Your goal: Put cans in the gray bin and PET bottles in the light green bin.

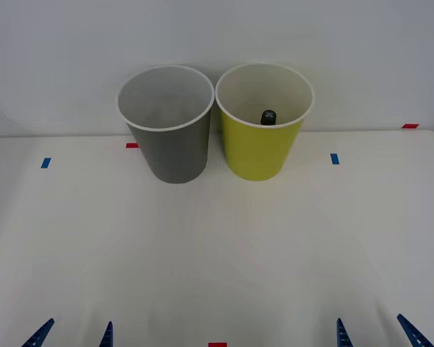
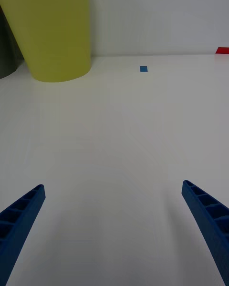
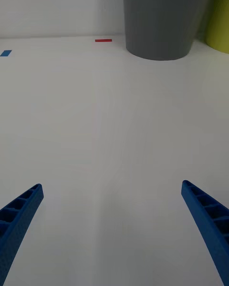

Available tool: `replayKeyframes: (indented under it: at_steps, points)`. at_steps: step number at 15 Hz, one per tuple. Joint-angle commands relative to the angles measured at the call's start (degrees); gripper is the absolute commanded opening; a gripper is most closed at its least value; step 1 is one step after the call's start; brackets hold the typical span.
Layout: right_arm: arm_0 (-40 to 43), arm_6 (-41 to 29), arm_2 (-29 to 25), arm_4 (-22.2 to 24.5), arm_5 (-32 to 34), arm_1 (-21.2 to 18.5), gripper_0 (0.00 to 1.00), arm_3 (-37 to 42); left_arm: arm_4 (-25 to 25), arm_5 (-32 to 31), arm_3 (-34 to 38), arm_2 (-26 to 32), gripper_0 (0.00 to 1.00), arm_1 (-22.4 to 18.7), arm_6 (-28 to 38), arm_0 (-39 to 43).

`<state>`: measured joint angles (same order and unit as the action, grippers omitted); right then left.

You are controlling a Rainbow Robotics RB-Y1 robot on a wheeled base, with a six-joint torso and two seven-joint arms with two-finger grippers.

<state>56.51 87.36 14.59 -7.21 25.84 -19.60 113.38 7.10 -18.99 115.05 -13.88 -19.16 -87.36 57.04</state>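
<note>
2 tall tapered cup-shaped bins stand side by side at the far middle of the white table (image 1: 217, 253), nearly touching: dark gray bin (image 1: 168, 137) on the left, yellow-green bin (image 1: 264, 141) on the right. Small bottle's black cap (image 1: 268, 116) pokes up inside the yellow-green bin. Left gripper (image 1: 73, 334) and right gripper (image 1: 375, 331) sit at the near edge, both spread wide, holding nothing.

Bright, even, diffuse light washes the white surface (image 1: 217, 253), with no glare. Soft faint shadows lie under the gray bin (image 1: 168, 130) and light green bin (image 1: 262, 126). The front view is slightly soft; the wrist views are sharper.
</note>
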Motion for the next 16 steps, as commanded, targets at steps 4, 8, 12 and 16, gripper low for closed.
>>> replayKeyframes:
  at_steps: [4,8,12,16]
  points:
    - [0.0,0.0,0.0,0.0,0.0,0.0,1.0,0.0,0.0,0.0,0.0,0.0,1.0,0.0,0.0,0.0]
    - [0.0,0.0,0.0,0.0,0.0,0.0,1.0,0.0,0.0,0.0,0.0,0.0,1.0,0.0,0.0,0.0]
    - [0.0,0.0,0.0,0.0,0.0,0.0,1.0,0.0,0.0,0.0,0.0,0.0,1.0,0.0,0.0,0.0]
    - [0.0,0.0,0.0,0.0,0.0,0.0,1.0,0.0,0.0,0.0,0.0,0.0,1.0,0.0,0.0,0.0]
